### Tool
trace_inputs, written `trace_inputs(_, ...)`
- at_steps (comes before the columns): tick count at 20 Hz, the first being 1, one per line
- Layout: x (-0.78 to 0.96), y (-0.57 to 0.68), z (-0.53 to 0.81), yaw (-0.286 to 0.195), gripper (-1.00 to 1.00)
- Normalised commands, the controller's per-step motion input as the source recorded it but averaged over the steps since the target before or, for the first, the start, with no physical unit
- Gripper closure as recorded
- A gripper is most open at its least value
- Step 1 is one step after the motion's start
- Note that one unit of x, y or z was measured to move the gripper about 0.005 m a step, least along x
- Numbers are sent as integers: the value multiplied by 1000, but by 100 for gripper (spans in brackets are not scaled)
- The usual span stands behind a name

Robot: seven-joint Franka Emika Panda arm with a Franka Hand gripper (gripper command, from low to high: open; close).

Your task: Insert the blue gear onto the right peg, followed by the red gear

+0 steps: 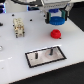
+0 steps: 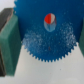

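Blue gear [image 2: 46, 34], a toothed, speckled plastic disc, sits clamped in the pincer [image 1: 56, 21].

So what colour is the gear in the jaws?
Bright blue gear; the wrist view shows it best.

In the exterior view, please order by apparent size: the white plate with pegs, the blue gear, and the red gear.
1. White plate, clearly largest.
2. Blue gear, partly hidden by the gripper holding it.
3. Red gear.
The two gears clearly differ in size, so their order is sure.
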Motion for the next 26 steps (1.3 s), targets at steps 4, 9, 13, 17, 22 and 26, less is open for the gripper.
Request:
trace_inputs(4,927,-193,272,0,100)
trace_inputs(9,866,-229,177,0,100)
trace_inputs(13,722,-236,31,0,100)
trace_inputs(17,565,-271,-15,0,100)
trace_inputs(22,306,-270,-102,0,100)
trace_inputs(26,85,-219,-120,0,100)
